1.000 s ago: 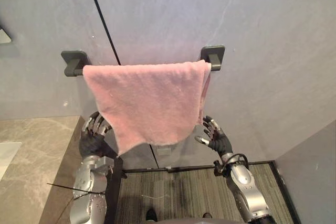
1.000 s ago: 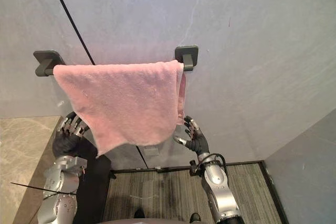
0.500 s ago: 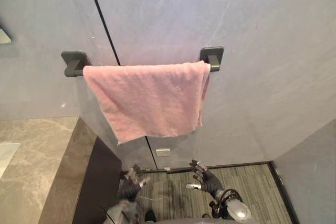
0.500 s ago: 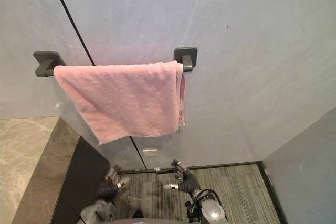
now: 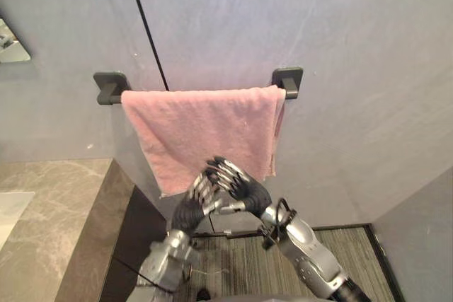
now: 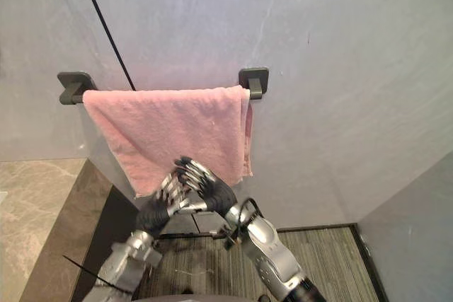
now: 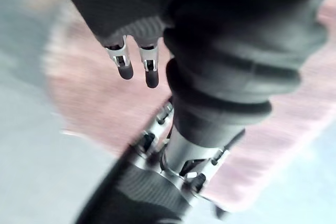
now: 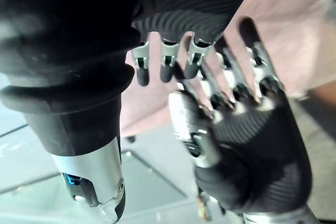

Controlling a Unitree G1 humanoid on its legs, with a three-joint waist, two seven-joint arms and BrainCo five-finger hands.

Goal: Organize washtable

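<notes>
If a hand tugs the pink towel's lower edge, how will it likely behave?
The pink towel looks floppy: it drapes limply over the towel rack, so it would probably bunch when grasped. Nothing visibly clips it there, so a downward pull might slide it off.

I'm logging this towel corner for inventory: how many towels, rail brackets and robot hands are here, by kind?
Pink towel: 1
Dark rail brackets: 2
Robot hands: 2 (left robot hand, right robot hand)
Total: 5
</notes>
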